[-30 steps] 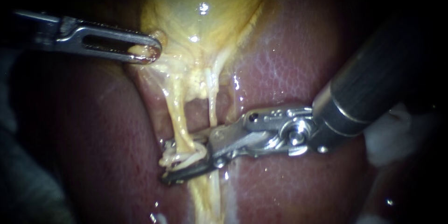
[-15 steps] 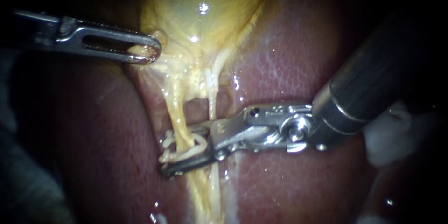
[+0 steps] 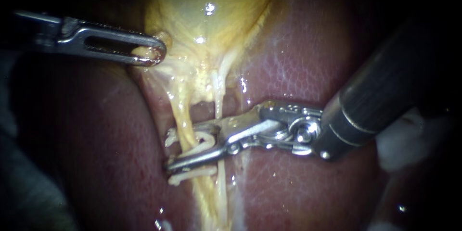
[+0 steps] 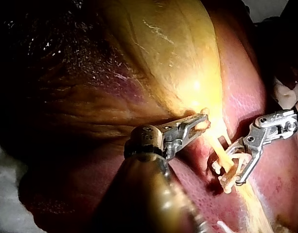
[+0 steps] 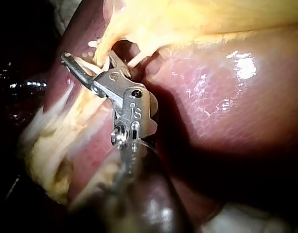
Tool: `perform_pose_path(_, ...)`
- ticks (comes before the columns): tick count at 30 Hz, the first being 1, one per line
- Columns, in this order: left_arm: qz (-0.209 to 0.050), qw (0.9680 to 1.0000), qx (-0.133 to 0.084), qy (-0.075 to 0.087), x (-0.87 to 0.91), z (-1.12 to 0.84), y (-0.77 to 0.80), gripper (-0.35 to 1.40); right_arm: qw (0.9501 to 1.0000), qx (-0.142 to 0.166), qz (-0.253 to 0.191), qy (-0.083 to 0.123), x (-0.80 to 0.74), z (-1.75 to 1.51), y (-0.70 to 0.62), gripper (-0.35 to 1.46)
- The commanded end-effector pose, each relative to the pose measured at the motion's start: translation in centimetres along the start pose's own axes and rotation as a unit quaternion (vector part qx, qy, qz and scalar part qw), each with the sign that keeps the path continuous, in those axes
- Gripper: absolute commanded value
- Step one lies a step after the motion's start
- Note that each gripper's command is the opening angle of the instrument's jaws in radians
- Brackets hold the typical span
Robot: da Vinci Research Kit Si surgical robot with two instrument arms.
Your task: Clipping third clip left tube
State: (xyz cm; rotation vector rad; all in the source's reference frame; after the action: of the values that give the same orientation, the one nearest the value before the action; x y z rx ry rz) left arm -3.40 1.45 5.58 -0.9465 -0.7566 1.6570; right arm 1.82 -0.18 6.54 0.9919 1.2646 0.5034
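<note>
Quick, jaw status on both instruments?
Left instrument: shut on the gallbladder.
Right instrument: open, holding an unclosed clip that straddles the left tube.

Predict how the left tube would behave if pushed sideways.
The left tube looks thin and strand-like, so it would probably bend, not resist. Its wet shine suggests it may slip. Stretched beneath the gallbladder held by the left instrument, it might spring back.

Glossy wet liver (image 3: 298, 57); shiny metal right instrument (image 3: 185, 150)
</note>
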Motion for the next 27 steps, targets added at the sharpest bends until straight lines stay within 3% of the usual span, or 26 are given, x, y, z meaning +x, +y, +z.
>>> perform_pose_path(1,0.000,1.0000,0.000,0.000,0.00,0.00,0.00,-0.35,1.0000,0.007,0.002,0.005,0.01,0.02,0.00,0.50)
perform_pose_path(8,0.000,1.0000,0.000,0.000,0.00,0.00,0.00,-0.35,0.9976,0.053,-0.008,0.043,0.06,0.09,0.03,0.50)
perform_pose_path(16,0.000,1.0000,0.000,0.000,0.00,0.00,-0.01,-0.35,0.9948,0.065,-0.006,0.078,0.25,0.08,0.00,0.50)
perform_pose_path(27,0.000,1.0000,0.000,0.000,0.00,0.01,-0.01,-0.35,0.9941,0.060,-0.016,0.089,0.49,-0.09,-0.07,0.45)
